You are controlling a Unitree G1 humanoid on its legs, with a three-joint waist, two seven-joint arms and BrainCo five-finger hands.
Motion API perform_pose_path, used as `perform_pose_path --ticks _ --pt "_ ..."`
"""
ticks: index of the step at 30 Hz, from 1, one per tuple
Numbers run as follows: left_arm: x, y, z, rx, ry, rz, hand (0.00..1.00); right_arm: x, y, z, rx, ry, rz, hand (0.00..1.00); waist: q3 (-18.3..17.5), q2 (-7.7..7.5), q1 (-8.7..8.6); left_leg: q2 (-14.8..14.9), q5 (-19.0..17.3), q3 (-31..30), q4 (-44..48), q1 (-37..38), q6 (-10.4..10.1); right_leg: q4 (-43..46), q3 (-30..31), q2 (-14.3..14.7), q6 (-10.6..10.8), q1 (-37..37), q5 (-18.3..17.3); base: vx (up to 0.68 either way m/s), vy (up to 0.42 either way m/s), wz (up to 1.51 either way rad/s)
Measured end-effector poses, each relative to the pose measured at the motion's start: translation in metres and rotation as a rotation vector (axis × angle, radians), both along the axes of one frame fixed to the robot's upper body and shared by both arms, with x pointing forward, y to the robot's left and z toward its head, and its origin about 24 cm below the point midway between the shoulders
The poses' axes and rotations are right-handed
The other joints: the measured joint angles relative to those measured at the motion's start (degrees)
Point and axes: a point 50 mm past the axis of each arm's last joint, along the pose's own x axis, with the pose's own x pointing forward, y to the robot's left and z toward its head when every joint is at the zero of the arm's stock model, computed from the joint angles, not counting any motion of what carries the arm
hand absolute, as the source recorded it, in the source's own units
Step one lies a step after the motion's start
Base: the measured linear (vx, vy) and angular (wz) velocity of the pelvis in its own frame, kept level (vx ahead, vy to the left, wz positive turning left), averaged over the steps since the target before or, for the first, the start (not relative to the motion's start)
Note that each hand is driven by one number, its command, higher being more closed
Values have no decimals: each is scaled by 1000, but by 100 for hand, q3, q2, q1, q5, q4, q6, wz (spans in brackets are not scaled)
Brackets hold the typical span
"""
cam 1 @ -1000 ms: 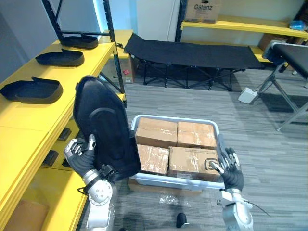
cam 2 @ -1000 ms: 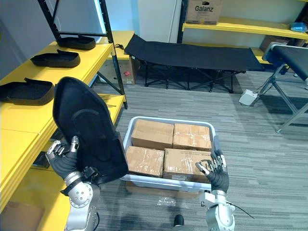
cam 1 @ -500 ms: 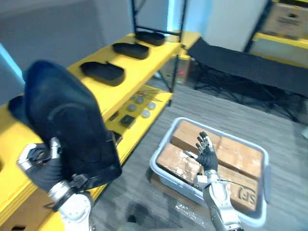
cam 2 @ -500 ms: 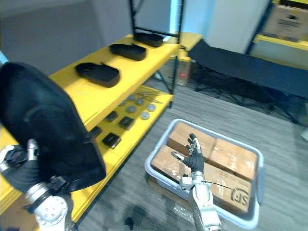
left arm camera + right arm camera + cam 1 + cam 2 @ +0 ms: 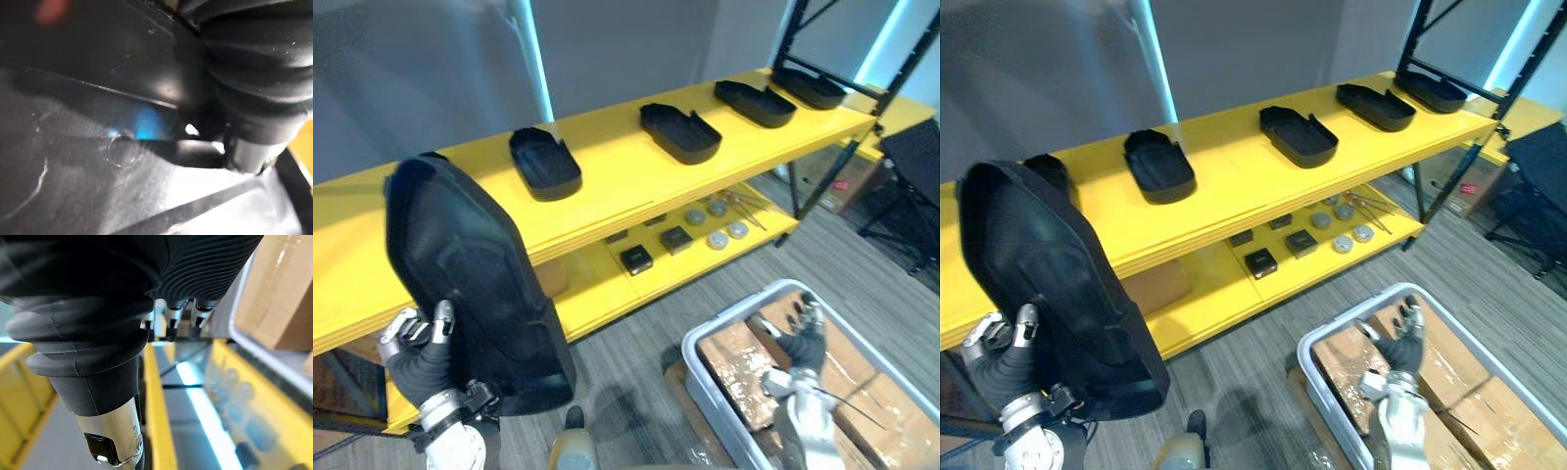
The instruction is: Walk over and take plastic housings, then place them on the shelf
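A large black plastic housing (image 5: 470,284) stands upright at the lower left, and my left hand (image 5: 416,357) is shut on its left edge from behind. Its dark scuffed surface (image 5: 98,161) lies right against the left wrist camera. Behind it runs the yellow shelf (image 5: 607,191), with several more black housings in a row on its top board: one (image 5: 545,162) nearest, another (image 5: 680,132) further along, and more beyond. My right hand (image 5: 803,338) hangs open with spread fingers (image 5: 168,323) over the boxes at the lower right.
A white tray (image 5: 729,313) of cardboard boxes (image 5: 739,367) sits on the floor at the lower right. The lower shelf board holds small dark and round parts (image 5: 675,240) and a cardboard box (image 5: 1151,284). A black rack upright (image 5: 822,166) stands at the shelf's far end.
The camera has swung left, so the yellow shelf now lies straight ahead and the tray sits at the lower right. The housing stays in my left hand; my right hand stays open.
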Motion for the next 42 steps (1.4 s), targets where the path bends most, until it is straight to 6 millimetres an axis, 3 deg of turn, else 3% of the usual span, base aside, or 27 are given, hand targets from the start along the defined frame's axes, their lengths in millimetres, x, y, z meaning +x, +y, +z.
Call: perform_pose_path --ticks 4,9,13,14,16,17,18,19,20,21,25,26,27,30,32,40,41,42 --pt "7 -5 4 2 -26 -35 100 3 25 -6 127 -14 35 0 192 -163 -80 -65 90 95 -37 -130 27 -204 147 -18 52 -160 180 -28 87 -6" --pt "14 -6 9 -4 -58 -30 100 8 38 -1 136 -55 94 0 385 -114 -35 -138 78 53 56 -358 99 -244 150 -36 21 -273 315 -20 74 11" --pt "16 -6 12 1 -72 -22 100 16 55 3 116 -77 162 0 541 -93 114 -255 -131 1 274 -425 196 -202 128 -127 -2 -154 337 -3 78 16" --pt "17 -7 12 6 -73 -26 100 17 56 2 117 -77 161 0 566 -47 87 -299 -170 -121 283 -398 220 91 148 -157 -182 -170 451 31 119 50" --pt "18 -8 13 20 -78 -47 100 16 55 3 118 -84 149 0 626 52 76 -328 -159 -320 95 -226 235 1047 418 -256 -799 -526 838 50 164 51" --pt "17 -8 15 41 -74 -51 100 16 55 4 118 -94 146 0 631 49 65 -375 -146 -447 -168 -15 256 1618 865 -248 -1365 -833 1349 106 175 49" --pt "17 -9 17 68 -75 -54 100 15 55 5 118 -108 142 0 658 110 24 -409 -109 -656 -474 194 310 2014 1350 -134 -1178 -1083 1704 122 141 62" --pt "18 -9 19 74 -83 -57 100 15 56 5 120 -116 140 0 658 116 -20 -367 -57 -802 -600 231 386 2065 1574 47 -868 -1153 1371 106 38 87" --pt "20 -9 22 83 -98 -61 100 15 56 8 120 -133 140 0 634 72 -109 -365 53 -976 -848 294 497 1921 1839 407 -622 -1297 748 115 -6 94" --pt "24 -9 24 92 -110 -68 100 15 55 9 117 -149 138 0 608 24 -122 -383 107 -1031 -1024 324 573 1577 1937 645 -537 -1460 395 121 -13 80" --pt "26 -6 20 82 -87 -37 100 17 55 13 77 -160 137 0 593 -8 -118 -514 125 -1036 -1122 503 598 333 2198 1060 -528 -1771 298 134 -74 30" --pt "26 -5 20 82 -89 -31 100 17 54 12 78 -157 125 0 512 -146 -128 -637 115 -1050 -1078 466 515 -217 2419 1163 -566 -1845 387 149 -136 42" --pt "27 -5 20 85 -87 -31 100 16 52 12 76 -157 118 0 492 -196 -152 -727 88 -1087 -1018 440 440 -291 2585 1177 -562 -1842 734 187 -157 57" --pt "27 -13 9 27 -52 -28 100 21 34 19 25 -173 69 0 375 149 -196 -591 -17 -1210 -827 388 234 -556 2434 1342 -583 -1618 833 252 -127 19" --pt "29 -15 11 11 -69 -35 100 25 29 24 14 -197 55 0 353 183 -210 -503 -34 -1195 -879 477 206 -762 2432 1463 -599 -1444 897 222 -100 -1" --pt "42 -31 20 -38 -133 -61 100 24 33 34 89 -262 112 0 305 177 -278 -475 -68 -1371 -1068 546 141 -852 2217 1506 -638 -1303 870 69 -31 12" --pt "41 -32 18 -41 -120 -67 100 19 33 32 100 -254 107 0 301 169 -297 -576 21 -1505 -1122 513 116 -840 1909 1429 -690 -1218 754 -3 -2 123" --pt "40 -33 14 -39 -89 -87 100 14 33 28 107 -237 96 0 286 142 -343 -770 334 -1514 -1297 493 136 -808 1529 1243 -661 -1098 628 -5 22 154"
